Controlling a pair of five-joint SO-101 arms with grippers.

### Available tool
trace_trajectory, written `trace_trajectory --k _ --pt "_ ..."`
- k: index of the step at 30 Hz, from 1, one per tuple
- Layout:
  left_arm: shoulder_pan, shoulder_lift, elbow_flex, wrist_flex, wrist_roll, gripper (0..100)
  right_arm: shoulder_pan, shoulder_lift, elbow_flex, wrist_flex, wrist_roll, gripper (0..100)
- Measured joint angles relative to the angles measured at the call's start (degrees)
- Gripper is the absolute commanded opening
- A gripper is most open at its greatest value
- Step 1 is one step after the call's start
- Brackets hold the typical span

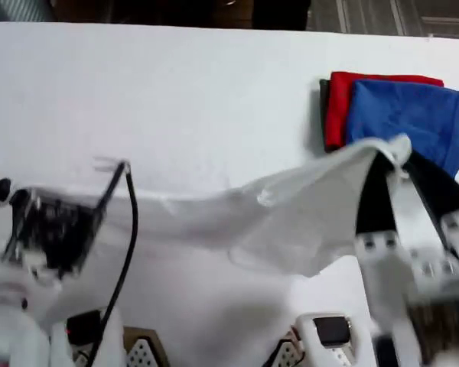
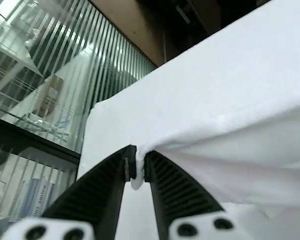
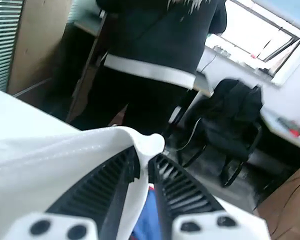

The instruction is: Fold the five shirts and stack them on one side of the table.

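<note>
A white shirt [image 1: 291,218] hangs stretched above the table between both arms. My right gripper [image 1: 395,157] is shut on its right corner, just in front of a stack of folded shirts with a blue shirt [image 1: 413,115] on top, a red shirt [image 1: 338,103] under it and a dark one below. In the right wrist view the gripper [image 3: 144,162] pinches the white shirt [image 3: 50,165] between its fingers. My left gripper [image 2: 136,167] is shut on the shirt's [image 2: 230,145] other corner. In the high view the left arm [image 1: 50,225] is blurred at the left.
The white table [image 1: 176,92] is bare across the back and left. The folded stack sits at the back right. Arm bases [image 1: 321,336] and a black cable [image 1: 126,245] are along the front edge. A person stands beyond the table in the right wrist view.
</note>
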Motion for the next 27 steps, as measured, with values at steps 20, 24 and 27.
trace_trajectory --k 20,24,27 --pt "5.89 45.80 -13.19 -25.76 4.04 3 0.09 46.77 1.05 -37.98 -0.70 1.8" --pt "6.51 53.98 -24.35 -25.49 4.40 3 0.09 55.82 -10.11 -37.98 -0.79 1.8" --pt "6.95 59.96 -30.51 -23.91 5.45 3 0.09 61.27 -15.56 -37.89 -0.79 1.8"
